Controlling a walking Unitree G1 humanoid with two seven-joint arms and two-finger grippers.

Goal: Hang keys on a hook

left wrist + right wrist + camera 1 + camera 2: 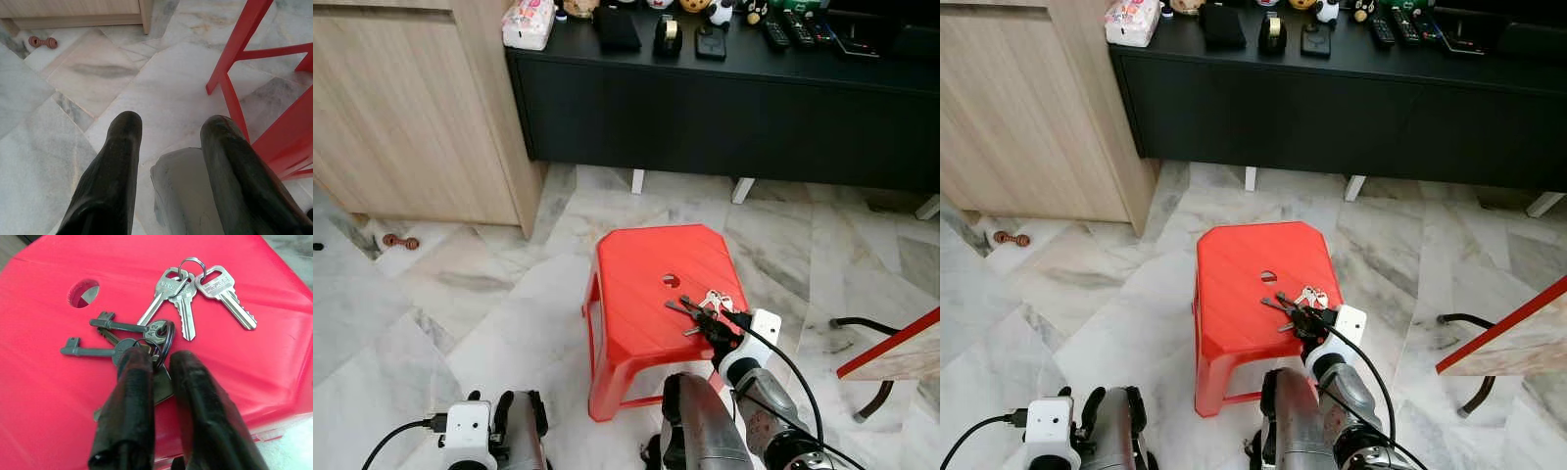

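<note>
On top of the red stool (651, 284), near its front right part: one bunch of keys (161, 318), lying flat beside the round hole (83, 293) in the seat.

Keys, counted in the right wrist view: three bright silver keys (215, 289) fanned from one small split ring (191, 263); two dark long-shafted keys (117, 325) pointing toward the hole, one with a stamped round head, on a dark ring (164, 338). More may lie under the fingers; cannot tell.

Right gripper (161, 363): one, reaching over the seat's front edge, its two black fingers a narrow gap apart, tips at the dark ring and the heads of the dark keys. Whether the tips already pinch metal cannot be told; the bunch rests wholly on the seat.

Left gripper (168, 132): one, hanging idle low beside the stool's legs, fingers apart, nothing between them, marble floor (102, 103) beyond.

Progress, as judged: early. Keys located and approached; not yet lifted. Left to do: close on the ring, raise the bunch, carry it to a hook, slip a ring over it.

Other items: one black low cabinet (724, 108) behind the stool; one wooden cupboard (411, 108) to its left; one tissue pack (529, 24) on the cabinet top; one small brown object (399, 241) on the floor by the cupboard.
</note>
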